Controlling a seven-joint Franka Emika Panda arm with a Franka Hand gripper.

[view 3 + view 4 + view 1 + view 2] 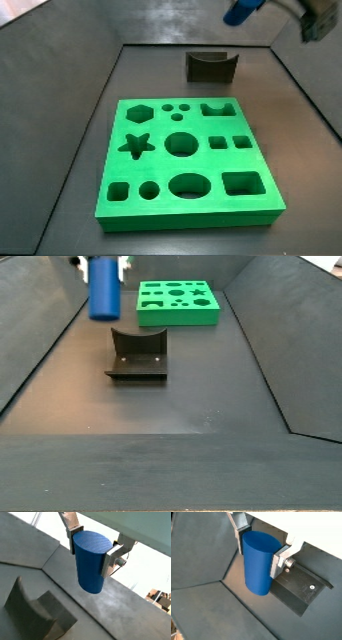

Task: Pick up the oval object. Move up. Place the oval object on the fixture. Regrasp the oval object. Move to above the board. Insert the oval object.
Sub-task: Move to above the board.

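**One peg aloft, the board's oval hole ahead — set it down square**

One blue piece matters here: the oval object hangs in the gripper, the two silver fingers clamped on its upper flanks, so the jaws are closed on the peg and nothing else. It is clear of the floor — both side views show the oval object well above the fixture.

Judging by that height and the peg being lifted already, the step in hand looks like the carry away from the fixture after the regrasp, with the insertion to come. In a side view the fixture stands beyond the board, at about 12 o'clock from it, and the peg shows up toward 1 o'clock from the notch, so some sideways travel probably remains before any descent.

To do it well:

- Bring the peg over the board's oval hole first, then lower; coming down at a slant risks catching the hole's rim.
- Match the peg's lie to the hole, so the oval end settles into the opening rather than perching on an edge.
- Release only once the peg rests in the hole; dropped from above, a smooth rounded piece would likely roll away.
- Open the fingers just enough and retreat cleanly.

The board's oval hole waits for the next step.
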